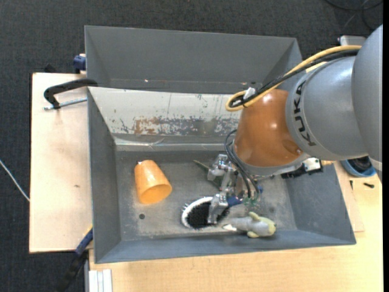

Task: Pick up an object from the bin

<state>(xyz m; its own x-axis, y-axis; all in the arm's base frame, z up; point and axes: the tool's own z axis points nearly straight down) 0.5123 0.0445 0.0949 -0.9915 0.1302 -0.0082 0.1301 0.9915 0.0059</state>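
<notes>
- Camera view: we see the gripper (219, 184) low near the front of the bin (100, 163), claw apart, just beside the round black brush (196, 215).
- An orange cup (151, 182) lies left, a pale toy (255, 225) front right.

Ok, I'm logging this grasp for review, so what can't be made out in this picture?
1. Camera view: the right edge of the black round brush is covered by the gripper.
2. Camera view: the floor of the bin behind the gripper is hidden by the arm's orange cover.
3. Camera view: the pale toy at the front is too small to tell its kind.
</notes>
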